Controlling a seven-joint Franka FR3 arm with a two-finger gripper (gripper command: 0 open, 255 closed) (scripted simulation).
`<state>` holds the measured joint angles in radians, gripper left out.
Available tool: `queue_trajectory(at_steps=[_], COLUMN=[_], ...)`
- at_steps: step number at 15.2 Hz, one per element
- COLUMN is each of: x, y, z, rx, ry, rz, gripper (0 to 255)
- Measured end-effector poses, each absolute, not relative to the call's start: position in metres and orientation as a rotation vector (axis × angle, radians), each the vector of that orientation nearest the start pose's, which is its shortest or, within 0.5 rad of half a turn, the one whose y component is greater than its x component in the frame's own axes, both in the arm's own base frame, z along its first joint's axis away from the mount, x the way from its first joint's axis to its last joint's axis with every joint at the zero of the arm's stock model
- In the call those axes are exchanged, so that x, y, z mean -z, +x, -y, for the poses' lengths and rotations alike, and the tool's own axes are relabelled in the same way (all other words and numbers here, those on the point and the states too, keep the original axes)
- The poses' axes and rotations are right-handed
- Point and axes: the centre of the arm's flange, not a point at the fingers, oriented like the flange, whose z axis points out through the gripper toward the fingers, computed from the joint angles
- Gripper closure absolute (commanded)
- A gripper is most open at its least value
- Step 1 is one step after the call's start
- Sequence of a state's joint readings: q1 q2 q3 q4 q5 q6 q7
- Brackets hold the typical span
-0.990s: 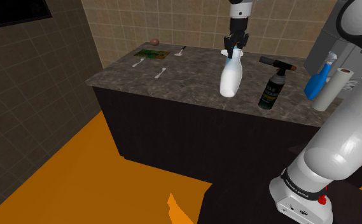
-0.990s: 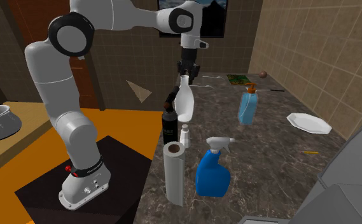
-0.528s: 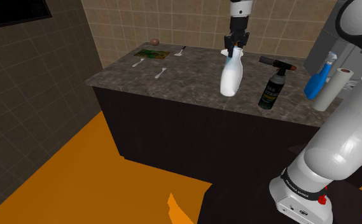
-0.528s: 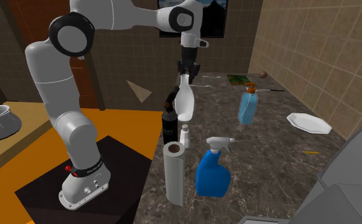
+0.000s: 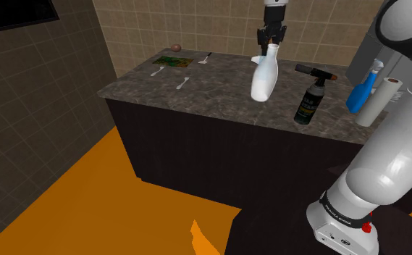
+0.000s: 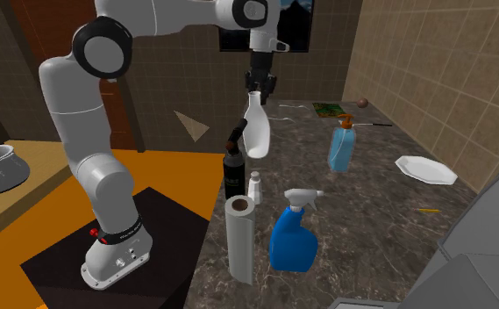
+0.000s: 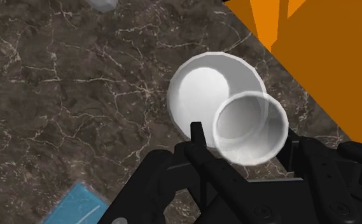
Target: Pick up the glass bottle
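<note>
Shoulder view, left to right. Far left of the tabletop (image 5: 219, 85) there is a green mat (image 5: 174, 61) and loose cutlery (image 5: 182, 82). Both are well apart from the action and have no bearing on the grasp.

Middle: the bottle (image 5: 263, 80), drawn plain white, hangs from the gripper (image 5: 271, 45), which comes straight down from above. The fingers are closed narrow on the neck just under the rim. That is probably because the neck is the 1 part slim enough to fit between them; the body is far wider. The bottle is tilted, its base swung toward the shoulder view's left. My read is that a 2-point pinch high on the neck lets the heavier body pivot. The base looks clear of the tabletop, so the pick seems nearly done.

Right: a black can (image 5: 309, 101), then a blue spray bottle (image 5: 360, 90) and a paper roll (image 5: 376, 103), the 2 close together. A vertical lift keeps the bottle off all 3.

In the second exterior view a small white shaker (image 6: 255, 187) stands just beside the black can, below the hanging bottle. In the wrist view the open mouth sits between the fingers (image 7: 197, 137) and the round body is offset beyond it, which fits the tilt. The risk is the smooth neck slipping or swinging if the arm moves fast.
</note>
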<state>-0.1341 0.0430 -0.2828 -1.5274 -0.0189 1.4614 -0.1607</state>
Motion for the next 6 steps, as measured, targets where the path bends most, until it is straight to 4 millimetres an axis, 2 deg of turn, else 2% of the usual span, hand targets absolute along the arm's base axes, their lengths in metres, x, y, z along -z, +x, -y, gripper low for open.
queue_trajectory(at_steps=[6], x=[-0.642], y=[0.507], z=[0.224], rx=[-0.175], ry=[-3.11], rz=[-0.403], gripper=[255])
